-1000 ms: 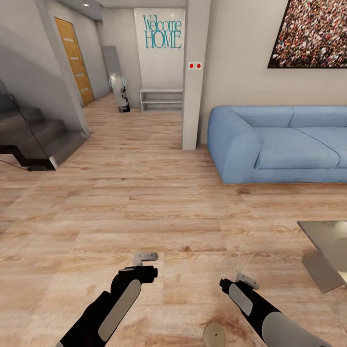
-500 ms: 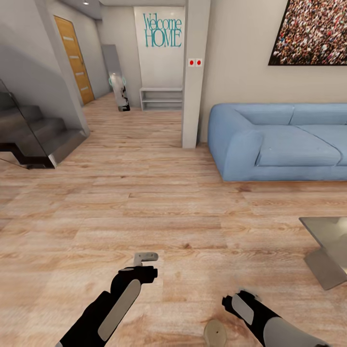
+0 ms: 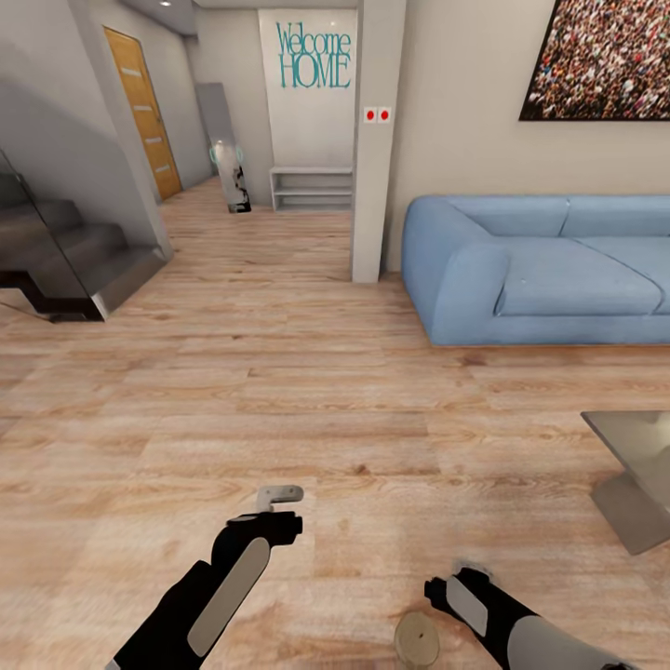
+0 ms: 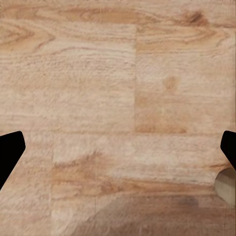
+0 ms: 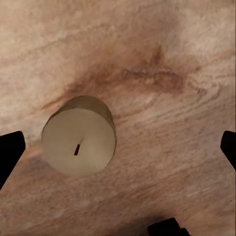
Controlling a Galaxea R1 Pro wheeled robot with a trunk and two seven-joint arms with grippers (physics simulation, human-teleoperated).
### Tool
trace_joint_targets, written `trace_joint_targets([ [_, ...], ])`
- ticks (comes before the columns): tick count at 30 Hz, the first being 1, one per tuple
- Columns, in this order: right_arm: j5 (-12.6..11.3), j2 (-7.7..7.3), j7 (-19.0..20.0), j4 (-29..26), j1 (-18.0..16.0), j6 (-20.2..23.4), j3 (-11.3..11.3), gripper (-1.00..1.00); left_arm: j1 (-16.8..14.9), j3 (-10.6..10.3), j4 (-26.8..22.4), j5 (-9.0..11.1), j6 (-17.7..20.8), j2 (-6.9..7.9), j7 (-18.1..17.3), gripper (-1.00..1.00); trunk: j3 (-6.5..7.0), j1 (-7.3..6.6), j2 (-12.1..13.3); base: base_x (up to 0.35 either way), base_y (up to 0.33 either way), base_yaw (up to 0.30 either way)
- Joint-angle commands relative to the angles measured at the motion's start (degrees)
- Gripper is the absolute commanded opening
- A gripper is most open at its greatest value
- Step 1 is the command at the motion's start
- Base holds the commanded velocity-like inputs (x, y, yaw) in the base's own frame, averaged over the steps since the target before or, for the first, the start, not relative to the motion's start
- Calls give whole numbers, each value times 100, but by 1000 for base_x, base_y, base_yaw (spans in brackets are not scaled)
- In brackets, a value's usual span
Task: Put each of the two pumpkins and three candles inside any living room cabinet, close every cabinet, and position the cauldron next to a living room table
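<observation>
One candle [image 3: 416,640], a short tan cylinder with a dark wick, stands on the plank floor at the bottom of the head view, between my arms. In the right wrist view the candle [image 5: 78,135] sits just below my right gripper [image 5: 119,150], off to one side of the midline; the fingertips [image 5: 10,152] are spread wide and hold nothing. My left gripper [image 3: 279,495] hovers open over bare floor, and its wrist view catches the candle's edge [image 4: 227,184]. The pumpkins, cabinet and cauldron are out of view.
A blue sofa [image 3: 540,270] stands at the right against the wall. A grey table corner [image 3: 637,465] juts in at the right edge. A pillar [image 3: 377,140] rises ahead, stairs [image 3: 65,261] are at the left, and a hallway with an orange door [image 3: 144,112] lies beyond.
My right gripper has dropped and tipped down toward the candle. The left arm holds still. The whole view has shifted slightly.
</observation>
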Motion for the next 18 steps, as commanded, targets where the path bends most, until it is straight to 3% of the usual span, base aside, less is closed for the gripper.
trace_joint_targets([
  [1,-31,7,171,-18,-2,29,201,100,-6,-8,-23,57,2,9,62,100,-5,0,-4,0,0,0],
  [6,-20,92,385,-13,-2,6,391,100,-7,-5,-43,59,2,5,63,100,-5,0,-4,0,0,0],
  [18,-8,225,420,-17,-2,-84,442,100,-7,-26,-43,53,2,-5,62,100,-5,0,-4,0,0,0],
])
